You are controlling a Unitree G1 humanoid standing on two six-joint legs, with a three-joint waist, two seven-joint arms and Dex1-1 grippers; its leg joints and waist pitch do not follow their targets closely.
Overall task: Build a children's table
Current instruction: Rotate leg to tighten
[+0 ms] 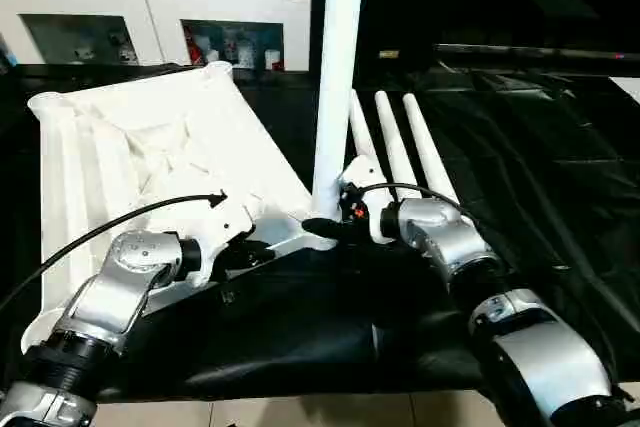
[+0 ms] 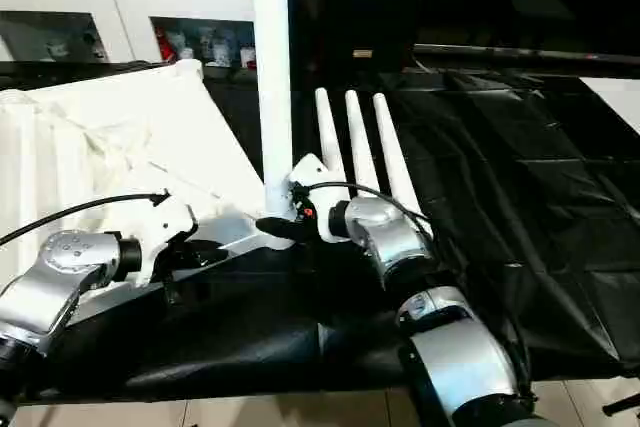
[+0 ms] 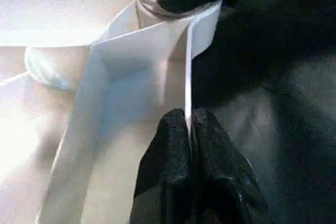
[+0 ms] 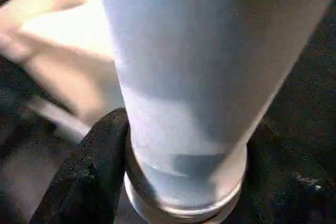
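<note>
Left hand (image 1: 245,247) pinches the near rim of the white ribbed plastic tabletop (image 1: 150,157) lying underside-up on the black-covered desk (image 1: 540,147); right hand (image 1: 335,227) grips the upright white tapered tube leg (image 1: 335,77) at the near-right corner socket, so keep it vertical while twisting it in.

You are getting blown-out glare on the tabletop (image 1: 150,147), washing out its ribs. Black cloth (image 1: 540,147) is reading dim, picking up faint sheen. Right wrist view is blurring the upright leg (image 4: 184,77).
</note>
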